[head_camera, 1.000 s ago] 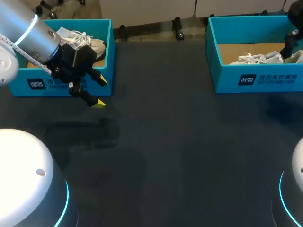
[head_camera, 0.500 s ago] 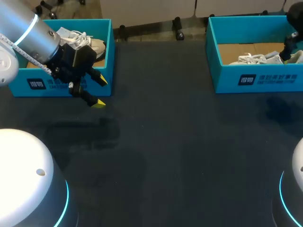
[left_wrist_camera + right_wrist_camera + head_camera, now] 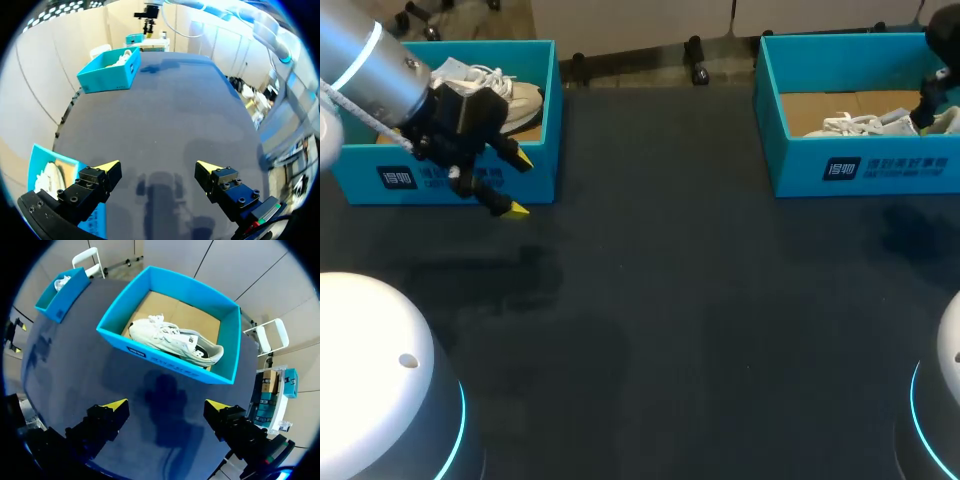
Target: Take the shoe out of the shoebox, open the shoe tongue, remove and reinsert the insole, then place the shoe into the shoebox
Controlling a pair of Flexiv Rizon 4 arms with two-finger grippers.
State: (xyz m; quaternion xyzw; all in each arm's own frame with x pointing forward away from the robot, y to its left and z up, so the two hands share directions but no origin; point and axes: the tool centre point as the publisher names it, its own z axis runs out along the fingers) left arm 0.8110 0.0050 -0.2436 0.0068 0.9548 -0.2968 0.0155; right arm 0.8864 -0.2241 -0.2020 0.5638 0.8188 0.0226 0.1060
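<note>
Two teal shoeboxes stand at the table's far side. The left shoebox (image 3: 552, 120) holds a white shoe (image 3: 510, 95); the right shoebox (image 3: 900, 168) holds another white shoe (image 3: 860, 124). My left gripper (image 3: 520, 185) hovers open and empty just in front of the left shoebox's front right corner; that box (image 3: 42, 160) lies beside its own finger in the left wrist view. My right gripper (image 3: 166, 404) hangs open and empty above the table in front of the right shoebox (image 3: 165, 362), with the laced shoe (image 3: 172, 337) lying on its side inside. Both my arms show in the head view.
Dark tabletop (image 3: 700, 300) stretches between and in front of the two boxes. My arms' white bases (image 3: 380, 380) sit at the near corners. The boxes' teal walls stand up around each shoe.
My left gripper has shifted left and slightly back, closer to the left shoebox's front wall. The right arm has barely moved. Both grippers stay open.
</note>
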